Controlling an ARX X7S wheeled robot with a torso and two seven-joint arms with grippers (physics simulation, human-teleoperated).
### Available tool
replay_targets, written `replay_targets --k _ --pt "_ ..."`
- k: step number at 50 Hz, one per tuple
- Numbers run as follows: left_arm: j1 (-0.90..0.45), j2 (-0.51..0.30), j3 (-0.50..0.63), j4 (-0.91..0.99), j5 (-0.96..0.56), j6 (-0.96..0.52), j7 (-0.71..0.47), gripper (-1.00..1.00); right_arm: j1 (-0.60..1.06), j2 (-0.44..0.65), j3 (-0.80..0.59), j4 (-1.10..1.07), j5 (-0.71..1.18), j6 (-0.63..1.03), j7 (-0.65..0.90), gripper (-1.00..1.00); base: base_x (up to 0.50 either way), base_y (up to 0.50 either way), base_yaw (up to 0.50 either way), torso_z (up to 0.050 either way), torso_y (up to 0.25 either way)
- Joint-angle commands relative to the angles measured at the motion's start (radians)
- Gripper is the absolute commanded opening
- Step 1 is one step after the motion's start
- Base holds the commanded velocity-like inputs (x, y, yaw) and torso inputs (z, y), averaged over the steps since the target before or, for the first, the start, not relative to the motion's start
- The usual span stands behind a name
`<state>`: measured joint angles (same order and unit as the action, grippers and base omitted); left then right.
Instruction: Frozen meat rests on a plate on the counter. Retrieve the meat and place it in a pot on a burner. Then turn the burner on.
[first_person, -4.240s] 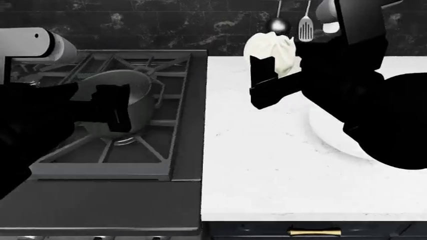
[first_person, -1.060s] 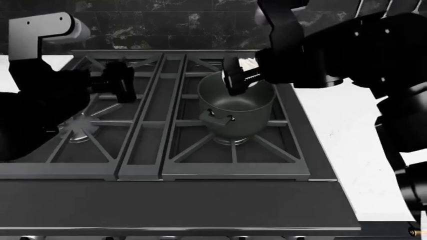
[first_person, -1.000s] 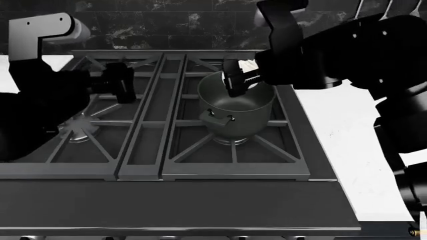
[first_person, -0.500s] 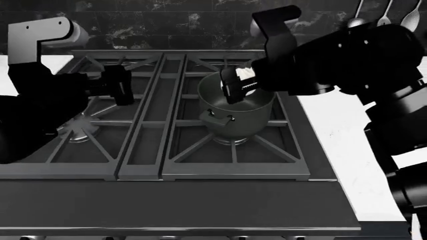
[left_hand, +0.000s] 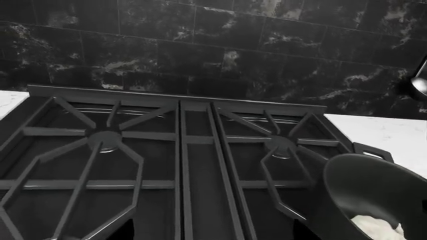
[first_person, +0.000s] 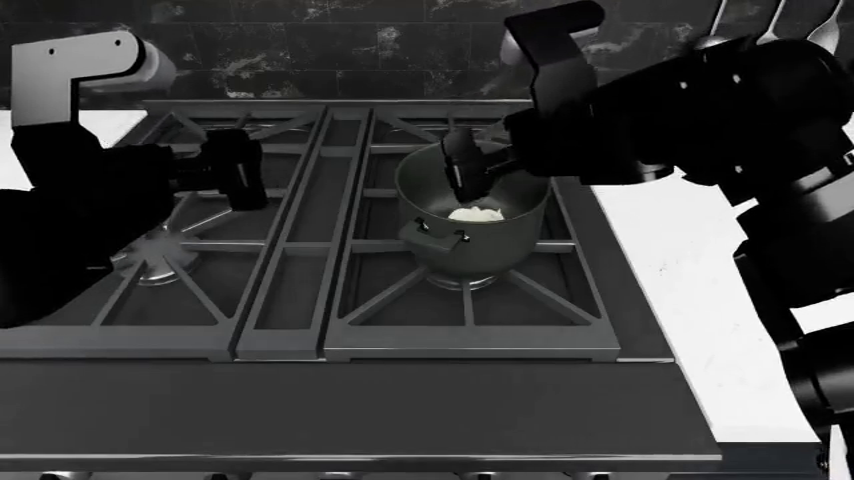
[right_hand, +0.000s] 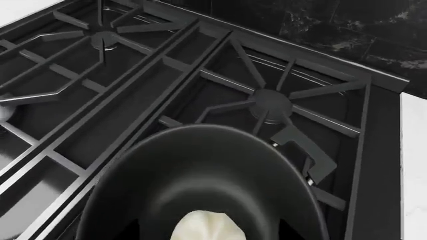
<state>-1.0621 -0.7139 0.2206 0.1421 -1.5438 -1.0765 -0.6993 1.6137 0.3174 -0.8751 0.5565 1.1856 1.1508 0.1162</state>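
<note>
Half a second ago the frozen meat (first_person: 475, 214) sat pinched in the right gripper (first_person: 470, 172); now it lies on the floor of the pot (first_person: 473, 228), a pale lump, and the right fingers (first_person: 458, 175) stand apart and empty just above it, over the pot's mouth.

Nearest in the head view is the stove's plain dark front ledge (first_person: 347, 410). Behind it the pot stands upright on the grate over the front right burner (first_person: 463, 283), one loop handle facing forward. The worktop (first_person: 681, 290) runs along the stove's right side, partly hidden by the right arm.

Further left, the left gripper (first_person: 240, 170) hangs above the left grates (first_person: 200, 260), well apart from the pot; whether its fingers are apart or together I cannot tell. The left wrist view catches the pot's rim (left_hand: 373, 195) with the meat (left_hand: 377, 226) inside, and the right wrist view looks straight down on the meat (right_hand: 203, 226).

Farthest back, black marbled wall tile (first_person: 334, 45) rises behind the stove.
</note>
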Motion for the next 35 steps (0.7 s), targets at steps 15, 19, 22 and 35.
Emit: replay_targets --k 15,19,22,35 --pt "-0.027 -0.030 -0.027 0.081 -0.128 -0.025 -0.120 1.00 -0.009 0.090 0.091 -0.231 0.073 0.010 0.157 1.00 0.00 0.00 0.00 0.000 0.000" --pt "-0.038 -0.033 -0.027 0.096 -0.155 -0.030 -0.138 1.00 -0.030 0.117 0.149 -0.303 0.118 -0.004 0.231 1.00 0.00 0.00 0.00 0.000 0.000" --pt "-0.045 -0.035 -0.027 0.102 -0.164 -0.033 -0.144 1.00 -0.043 0.134 0.184 -0.347 0.140 -0.019 0.285 1.00 0.00 0.00 0.00 0.000 0.000" --pt "-0.062 -0.042 -0.022 0.130 -0.208 -0.037 -0.187 1.00 -0.081 0.184 0.257 -0.434 0.134 -0.089 0.433 1.00 0.00 0.00 0.00 0.000 0.000"
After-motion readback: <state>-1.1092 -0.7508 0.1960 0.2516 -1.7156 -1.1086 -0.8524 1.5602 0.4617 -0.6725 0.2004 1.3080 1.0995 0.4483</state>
